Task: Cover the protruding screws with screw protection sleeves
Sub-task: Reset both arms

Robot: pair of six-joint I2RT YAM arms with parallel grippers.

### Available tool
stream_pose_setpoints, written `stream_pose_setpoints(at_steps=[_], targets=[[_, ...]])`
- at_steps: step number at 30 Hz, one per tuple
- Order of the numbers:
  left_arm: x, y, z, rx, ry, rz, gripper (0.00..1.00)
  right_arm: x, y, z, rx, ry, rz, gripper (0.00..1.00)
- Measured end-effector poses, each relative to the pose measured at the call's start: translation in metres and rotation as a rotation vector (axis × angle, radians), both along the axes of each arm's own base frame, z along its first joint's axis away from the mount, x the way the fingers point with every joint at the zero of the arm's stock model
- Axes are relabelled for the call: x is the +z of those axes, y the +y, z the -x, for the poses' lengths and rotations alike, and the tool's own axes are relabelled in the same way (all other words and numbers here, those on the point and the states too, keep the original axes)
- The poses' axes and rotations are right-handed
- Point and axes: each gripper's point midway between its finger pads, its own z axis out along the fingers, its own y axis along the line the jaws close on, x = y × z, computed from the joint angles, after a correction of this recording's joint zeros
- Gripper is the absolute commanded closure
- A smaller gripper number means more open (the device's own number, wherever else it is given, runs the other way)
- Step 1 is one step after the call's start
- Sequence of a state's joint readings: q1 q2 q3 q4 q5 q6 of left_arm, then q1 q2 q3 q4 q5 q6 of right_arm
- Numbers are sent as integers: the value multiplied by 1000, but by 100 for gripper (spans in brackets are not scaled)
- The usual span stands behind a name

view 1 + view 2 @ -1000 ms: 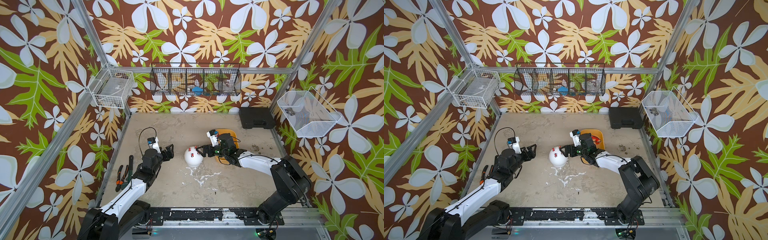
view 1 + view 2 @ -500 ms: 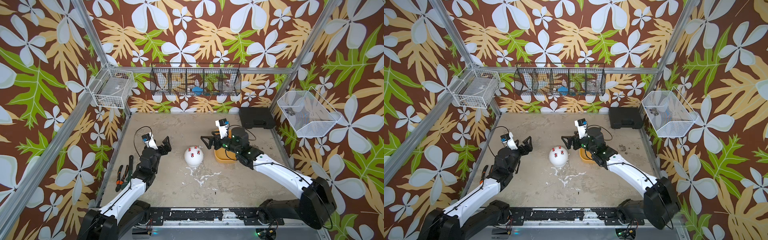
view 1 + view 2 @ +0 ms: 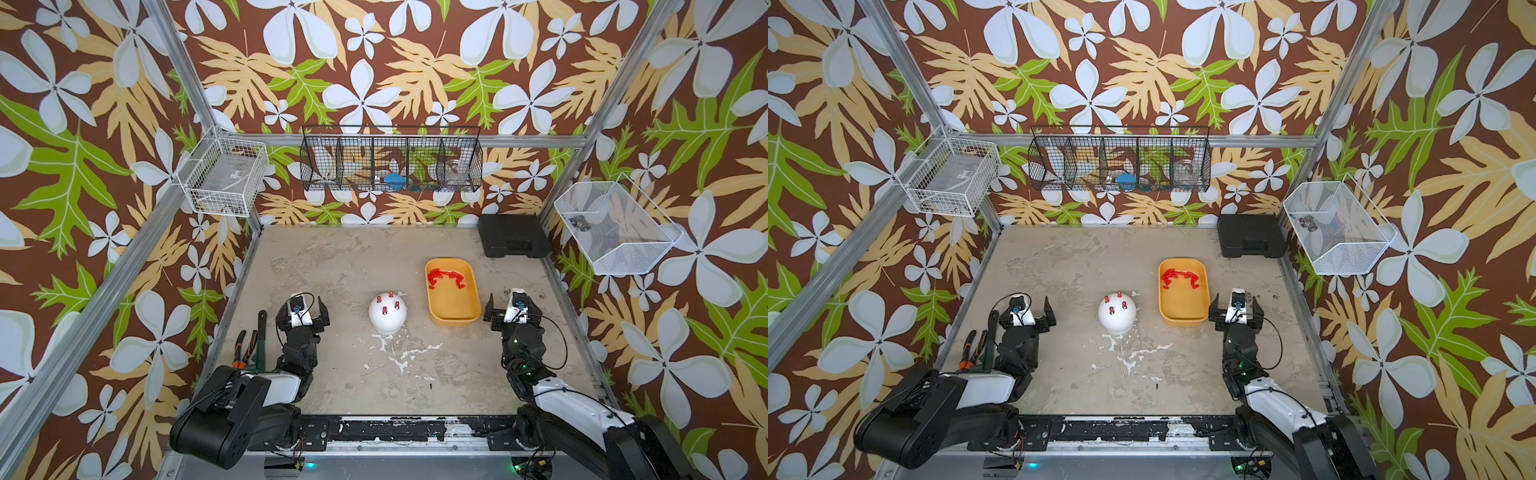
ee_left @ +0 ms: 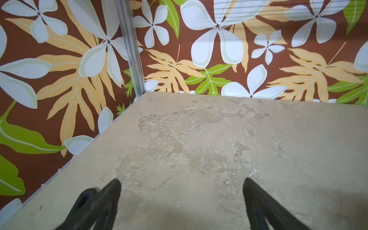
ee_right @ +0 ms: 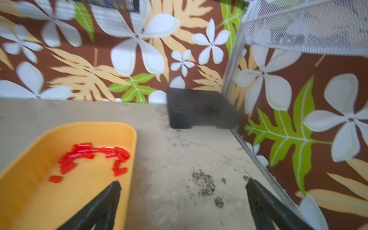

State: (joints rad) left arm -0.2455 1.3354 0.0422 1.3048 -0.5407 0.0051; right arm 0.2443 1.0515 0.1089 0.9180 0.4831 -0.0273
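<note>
A white dome point(image 3: 387, 322) point(image 3: 1117, 320) stands mid-table. Several red screw protection sleeves point(image 3: 391, 294) point(image 3: 1120, 294) sit upright on its top, and the protruding screws are hidden under them. More loose sleeves point(image 3: 444, 277) point(image 3: 1179, 277) point(image 5: 89, 153) lie at the far end of an orange-yellow tray point(image 3: 451, 316) point(image 5: 29, 199). My left gripper point(image 3: 302, 309) point(image 3: 1027, 311) point(image 4: 181, 180) is open and empty, left of the dome over bare table. My right gripper point(image 3: 513, 307) point(image 3: 1236, 306) point(image 5: 183, 181) is open and empty, just right of the tray's near end.
A black case point(image 3: 513, 241) point(image 5: 199, 109) lies in the far right corner. Pliers and hand tools point(image 3: 249, 345) lie along the left edge. Wire baskets hang on the walls: white point(image 3: 224, 180), black point(image 3: 390, 164), white mesh point(image 3: 615, 228). White smears point(image 3: 399, 353) mark the table.
Both arms have drawn back from the dome towards the front. The right gripper swung from beside the dome to the right of the tray. The left gripper opened wider.
</note>
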Motion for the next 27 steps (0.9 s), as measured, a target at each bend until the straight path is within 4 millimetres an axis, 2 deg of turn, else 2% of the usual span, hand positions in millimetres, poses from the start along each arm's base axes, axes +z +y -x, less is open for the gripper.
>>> stream_pose_setpoints(at_steps=[2, 5, 6, 8, 9, 11, 12, 14, 16, 19, 22, 27], targets=[[-9, 17, 4, 51, 13, 5, 5, -9, -5, -6, -27, 22, 6, 0], [-1, 12, -1, 9, -39, 36, 4, -23, -3, -14, -14, 40, 11, 0], [-3, 12, 0, 7, -40, 36, 4, -32, -4, -15, -16, 52, 21, 0], [-7, 10, 2, -6, -28, 34, 1, -45, -6, -12, -17, 66, 40, 0], [0, 6, 1, -27, -55, 37, 0, -48, -6, -11, -15, 69, 43, 0], [10, 2, -5, -46, -87, 40, 0, -36, -8, -15, -5, 24, 26, 0], [12, 3, -16, -38, -80, 39, 0, -28, -12, -19, -11, -8, 9, 0], [17, 11, -29, -32, -80, 56, 0, -24, -22, -24, -35, -43, -19, 0], [16, 22, -28, 5, -80, 87, 0, -35, -21, -32, -24, 9, -30, 0], [4, 17, -29, -26, -33, 93, 0, -19, -27, -39, -24, -51, -72, 0], [1, 18, -29, -22, -20, 99, 0, -30, -24, -38, -4, -13, -77, 0], [-1, 11, -34, -60, -4, 102, 0, -30, -22, -38, 4, -20, -91, 0]])
